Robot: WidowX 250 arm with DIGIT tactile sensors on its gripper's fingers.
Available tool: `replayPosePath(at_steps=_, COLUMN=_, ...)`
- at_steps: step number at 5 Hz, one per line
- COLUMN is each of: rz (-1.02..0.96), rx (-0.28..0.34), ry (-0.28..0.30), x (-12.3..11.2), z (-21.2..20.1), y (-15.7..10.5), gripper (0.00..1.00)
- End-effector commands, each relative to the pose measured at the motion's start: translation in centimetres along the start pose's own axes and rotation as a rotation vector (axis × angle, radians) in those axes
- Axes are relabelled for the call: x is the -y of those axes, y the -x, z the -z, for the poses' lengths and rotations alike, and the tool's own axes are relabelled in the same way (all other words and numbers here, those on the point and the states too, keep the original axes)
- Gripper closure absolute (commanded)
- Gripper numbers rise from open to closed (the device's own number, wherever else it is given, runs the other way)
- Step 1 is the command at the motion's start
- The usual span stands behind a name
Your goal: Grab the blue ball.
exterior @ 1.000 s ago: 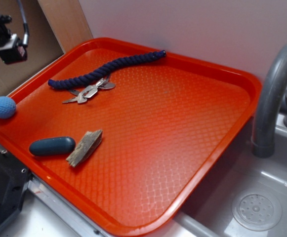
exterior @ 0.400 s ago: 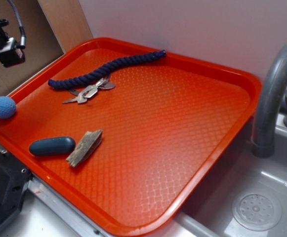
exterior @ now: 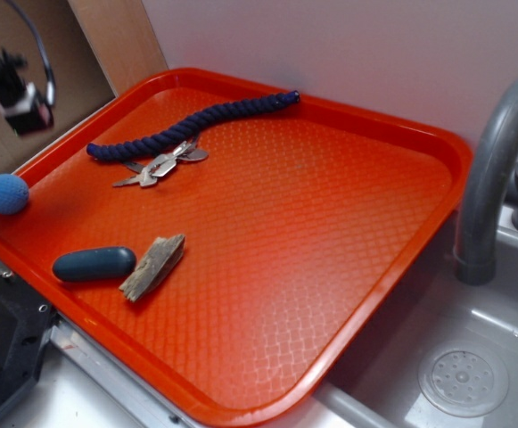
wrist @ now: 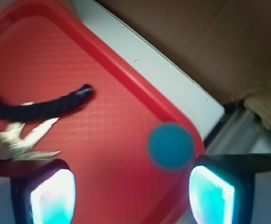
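The blue ball (exterior: 6, 193) is a small light-blue dimpled sphere resting on the left rim of the red tray (exterior: 348, 294). In the wrist view the blue ball (wrist: 171, 146) lies at the tray's corner, just ahead of the right finger. My gripper (wrist: 133, 193) hangs open high above the tray, with nothing between its glowing pads (wrist: 53, 198). In the exterior view the gripper (exterior: 13, 89) is a blurred dark shape at the upper left, above and behind the ball.
On the tray lie a navy twisted rope (exterior: 192, 125), metal keys (exterior: 160, 165), a dark blue-grey capsule (exterior: 94, 264) and a wood chip (exterior: 153, 266). A grey faucet (exterior: 495, 169) and sink drain (exterior: 463, 381) sit at the right. A cardboard wall (wrist: 210, 42) stands behind the tray.
The gripper has shifted slightly right and down at the upper left and is now motion-blurred. The ball and other objects have not moved.
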State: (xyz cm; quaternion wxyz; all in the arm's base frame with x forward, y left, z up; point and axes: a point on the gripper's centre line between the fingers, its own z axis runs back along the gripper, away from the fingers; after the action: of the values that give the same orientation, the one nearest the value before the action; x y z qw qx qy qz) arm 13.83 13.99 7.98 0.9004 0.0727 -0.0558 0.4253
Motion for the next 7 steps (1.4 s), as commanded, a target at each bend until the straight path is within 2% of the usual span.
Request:
replayPosePath(at_steps=1, rz=0.065, rx=0.147, ry=0.051, x=-4.6, z=2.0, y=-1.3, gripper=0.0)
replayPosePath(at_steps=2, rz=0.08, rx=0.147, ry=0.04, x=-4.5, z=2.5, y=-1.7, gripper=0.0)
replayPosePath(at_steps=3, rz=0.095, rx=0.178, ry=0.009, x=-4.2, z=2.5, y=-2.1, gripper=0.0)
replayPosePath(at_steps=4, rz=0.115, rx=0.182, ry=0.001, x=-4.2, z=2.8, y=-1.9, gripper=0.1)
replayPosePath(at_steps=5, rz=0.126, rx=0.177, ry=-0.009, x=-4.6, z=2.9, y=-0.8, gripper=1.0)
replayPosePath(at_steps=6, rz=0.152, rx=0.167, ry=-0.036, x=-5.3, z=3.3, y=0.8, gripper=1.0)
replayPosePath(at_steps=7, rz=0.19, rx=0.13, ry=-0.022, x=-5.1, z=3.1, y=2.6, gripper=1.0)
